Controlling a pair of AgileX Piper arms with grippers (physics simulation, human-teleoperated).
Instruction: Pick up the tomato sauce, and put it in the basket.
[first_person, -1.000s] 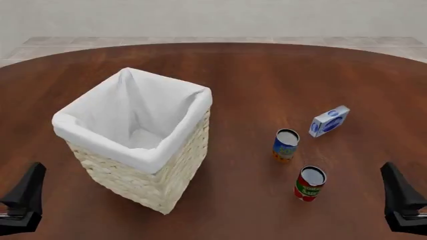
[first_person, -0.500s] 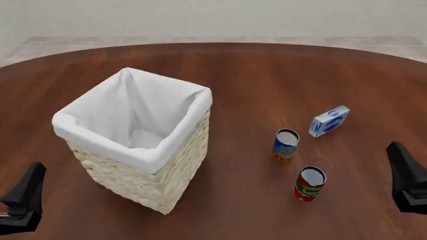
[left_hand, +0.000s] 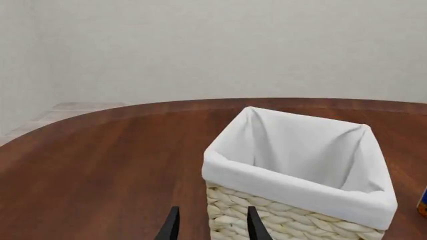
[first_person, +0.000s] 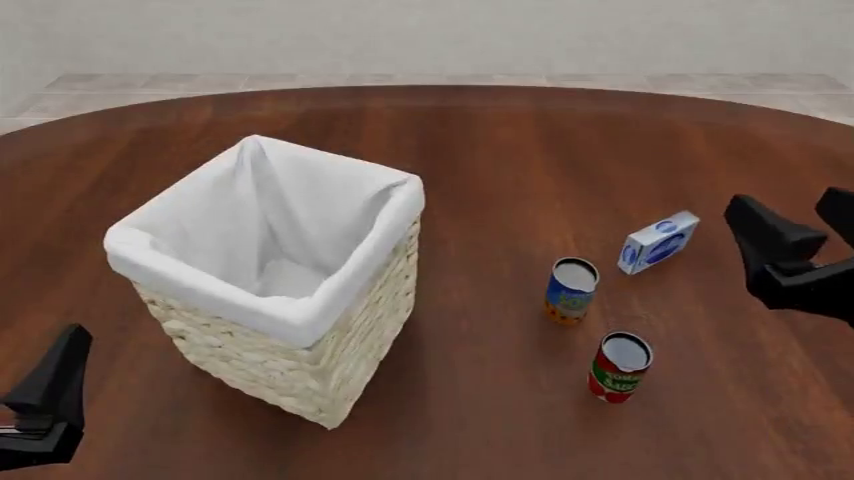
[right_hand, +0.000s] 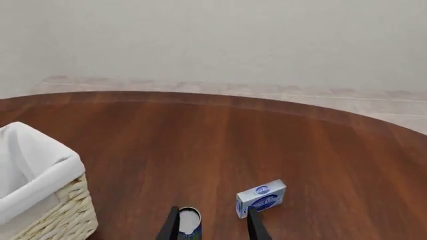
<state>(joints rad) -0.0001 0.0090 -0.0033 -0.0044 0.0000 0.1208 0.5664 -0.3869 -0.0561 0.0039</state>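
My left gripper (first_person: 47, 400) hangs low at the table's near edge, fingers apart and empty. Beside it stands the wicker basket (first_person: 287, 355), its white liner (first_person: 274, 235) folded over the rim. Further right, the blue-and-orange can (first_person: 571, 290) stands upright, the tomato sauce (first_person: 619, 367) just nearer me, upright on the table (first_person: 507, 160). The blue-white box (first_person: 659, 242) lies beyond. My right gripper (first_person: 801, 245), fingers apart, hovers right of the box, holding nothing.

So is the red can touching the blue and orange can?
Apart. The front view shows bare brown table between the small red-labelled tomato sauce can and the blue-and-orange can.
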